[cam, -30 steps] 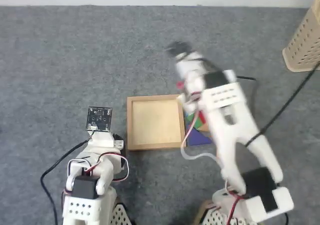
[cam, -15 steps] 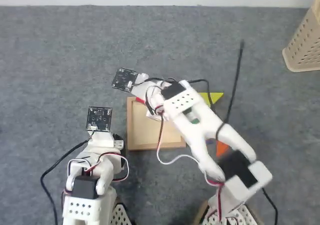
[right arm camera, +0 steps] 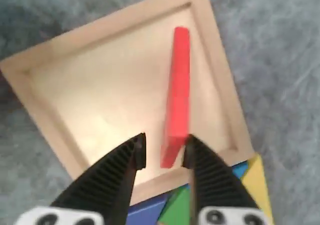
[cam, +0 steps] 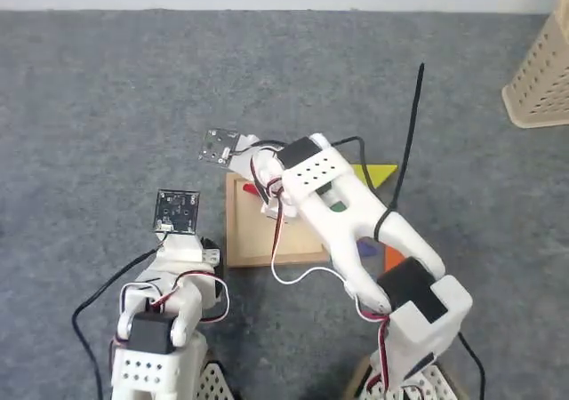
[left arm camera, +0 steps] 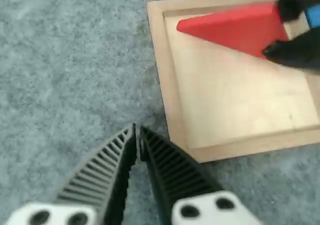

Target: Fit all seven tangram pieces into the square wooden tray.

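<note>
The square wooden tray [cam: 236, 240] lies on grey carpet between the two arms. My right arm stretches over it. My right gripper [right arm camera: 164, 147] is partly open around the red triangle [right arm camera: 177, 85], which stands on edge and tilted over the tray's floor near one rim [right arm camera: 225, 85]. The left wrist view shows the red triangle [left arm camera: 235, 27] at the tray's far side with the right gripper's black fingers [left arm camera: 295, 52] on its wide end. My left gripper [left arm camera: 137, 131] hovers shut over the carpet just outside the tray's rim [left arm camera: 157, 60], holding nothing.
Loose pieces lie right of the tray: a yellow one [cam: 378, 173], an orange one [cam: 393, 258] and a blue one [cam: 364, 247], part-hidden by the arm. Green [right arm camera: 180, 205] and yellow [right arm camera: 257, 185] pieces touch the tray's outer edge. A beige slotted basket [cam: 542, 71] stands far right.
My right arm has swung left from the loose pieces to above the tray, bringing the red triangle with it. The left arm has stayed put.
</note>
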`<control>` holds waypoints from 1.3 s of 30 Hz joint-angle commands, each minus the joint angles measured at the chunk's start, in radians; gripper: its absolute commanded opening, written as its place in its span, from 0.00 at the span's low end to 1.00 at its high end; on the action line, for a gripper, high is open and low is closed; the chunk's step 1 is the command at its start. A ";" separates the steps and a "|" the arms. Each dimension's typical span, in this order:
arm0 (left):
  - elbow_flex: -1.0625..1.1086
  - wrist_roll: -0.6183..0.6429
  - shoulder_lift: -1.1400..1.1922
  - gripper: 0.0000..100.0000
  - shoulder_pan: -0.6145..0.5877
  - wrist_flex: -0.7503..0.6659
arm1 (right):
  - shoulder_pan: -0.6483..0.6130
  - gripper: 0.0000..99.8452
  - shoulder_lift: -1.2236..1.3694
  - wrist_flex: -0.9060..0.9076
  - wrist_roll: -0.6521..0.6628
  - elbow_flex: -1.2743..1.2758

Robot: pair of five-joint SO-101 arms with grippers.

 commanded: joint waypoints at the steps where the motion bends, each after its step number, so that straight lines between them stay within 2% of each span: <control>1: -0.008 -0.002 -0.015 0.01 -0.002 -0.028 | -0.004 0.05 -0.079 0.041 -0.069 -0.054; 11: -0.008 -0.002 -0.015 0.01 -0.002 -0.028 | -0.001 0.04 -0.079 0.105 -0.089 -0.041; 13: -0.008 -0.002 -0.015 0.01 -0.002 -0.028 | -0.002 0.04 -0.077 0.094 -0.137 -0.017; 18: -0.008 -0.002 -0.015 0.01 -0.002 -0.028 | 0.004 0.01 -0.081 -0.074 -0.276 0.104; 25: -0.008 -0.002 -0.015 0.01 -0.002 -0.028 | 0.005 0.01 -0.079 -0.314 -0.334 0.256; 29: -0.008 -0.002 -0.015 0.01 -0.002 -0.028 | 0.025 0.01 -0.067 -0.331 -0.334 0.262; 39: -0.008 -0.002 -0.015 0.01 -0.002 -0.028 | 0.171 0.01 -0.067 -0.394 -0.336 0.258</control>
